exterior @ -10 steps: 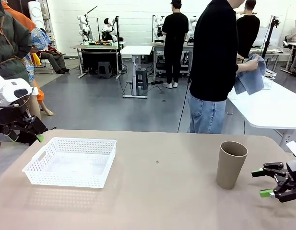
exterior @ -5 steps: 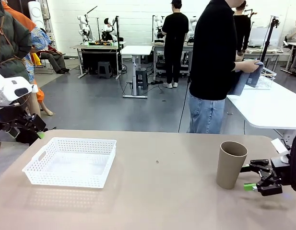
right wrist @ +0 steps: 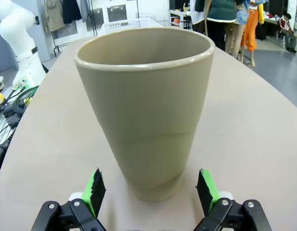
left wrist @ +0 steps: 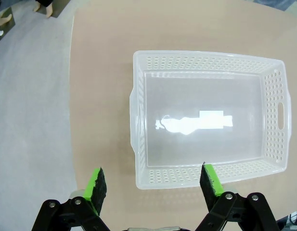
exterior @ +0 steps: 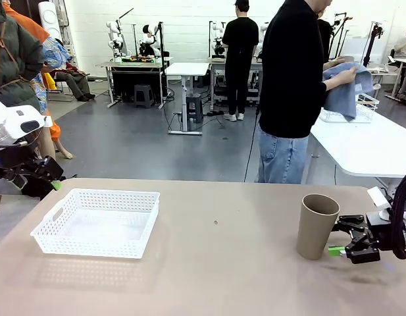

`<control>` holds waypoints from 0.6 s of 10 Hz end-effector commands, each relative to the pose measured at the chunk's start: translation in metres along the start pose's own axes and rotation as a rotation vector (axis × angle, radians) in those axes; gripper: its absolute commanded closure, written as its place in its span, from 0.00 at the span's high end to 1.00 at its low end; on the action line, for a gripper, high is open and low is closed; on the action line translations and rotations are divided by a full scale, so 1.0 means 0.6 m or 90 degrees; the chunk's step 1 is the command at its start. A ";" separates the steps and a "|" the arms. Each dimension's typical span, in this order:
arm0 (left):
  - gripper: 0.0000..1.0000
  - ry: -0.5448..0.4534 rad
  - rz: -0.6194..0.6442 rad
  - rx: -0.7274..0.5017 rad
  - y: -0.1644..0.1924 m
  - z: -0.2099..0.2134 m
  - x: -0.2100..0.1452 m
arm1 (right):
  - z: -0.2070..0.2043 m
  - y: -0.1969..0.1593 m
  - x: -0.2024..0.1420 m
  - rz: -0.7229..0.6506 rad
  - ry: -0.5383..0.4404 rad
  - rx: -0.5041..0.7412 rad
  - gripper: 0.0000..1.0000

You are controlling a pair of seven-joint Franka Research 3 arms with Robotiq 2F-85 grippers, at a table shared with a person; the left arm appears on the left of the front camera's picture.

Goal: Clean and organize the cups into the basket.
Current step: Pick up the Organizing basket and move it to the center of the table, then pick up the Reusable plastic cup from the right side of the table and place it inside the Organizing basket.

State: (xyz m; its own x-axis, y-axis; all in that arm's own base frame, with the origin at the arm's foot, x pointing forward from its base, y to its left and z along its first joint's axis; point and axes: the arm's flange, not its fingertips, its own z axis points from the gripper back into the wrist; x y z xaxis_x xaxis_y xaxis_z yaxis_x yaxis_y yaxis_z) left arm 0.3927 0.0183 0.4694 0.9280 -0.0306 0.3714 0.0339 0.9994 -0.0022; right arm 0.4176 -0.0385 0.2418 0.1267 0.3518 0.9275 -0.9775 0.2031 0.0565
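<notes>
A tan-brown cup (exterior: 316, 226) stands upright on the right part of the beige table. My right gripper (exterior: 339, 237) is low beside its right side and open. In the right wrist view the cup (right wrist: 143, 110) looms close, and the right gripper (right wrist: 150, 190) has a green pad on either side of the cup's base without touching it. The white lattice basket (exterior: 54, 224) sits empty on the left. My left gripper (exterior: 50, 182) hovers at the table's left edge. From above, the left gripper (left wrist: 150, 180) is open near the rim of the basket (left wrist: 138, 120).
A person in black (exterior: 291, 85) stands past the far edge, handling a blue cloth (exterior: 347, 89) over a white side table (exterior: 367, 148) at the right, where a wire basket (exterior: 360, 112) stands. Bare tabletop (exterior: 222, 250) lies between basket and cup.
My right gripper has slid left along the table up to the cup's side. The person has raised the blue cloth. The left arm has hardly moved.
</notes>
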 end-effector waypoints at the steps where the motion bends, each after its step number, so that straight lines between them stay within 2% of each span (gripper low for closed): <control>1: 1.00 0.001 -0.001 -0.002 0.002 0.001 -0.001 | 0.002 0.004 -0.003 0.001 -0.001 0.012 1.00; 3: 1.00 0.000 0.000 0.000 0.000 0.000 0.000 | 0.000 0.001 0.000 0.001 0.002 0.002 1.00; 6: 1.00 0.011 -0.008 0.025 0.000 -0.042 0.009 | -0.001 -0.008 0.003 0.013 -0.034 -0.007 1.00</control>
State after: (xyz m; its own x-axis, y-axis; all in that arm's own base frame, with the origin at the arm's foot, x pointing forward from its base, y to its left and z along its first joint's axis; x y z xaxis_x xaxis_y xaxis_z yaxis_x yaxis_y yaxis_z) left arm 0.4006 0.0185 0.4517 0.9389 -0.0334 0.3427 0.0354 0.9994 0.0002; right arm 0.4182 -0.0377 0.2434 0.1196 0.3420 0.9321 -0.9788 0.1976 0.0531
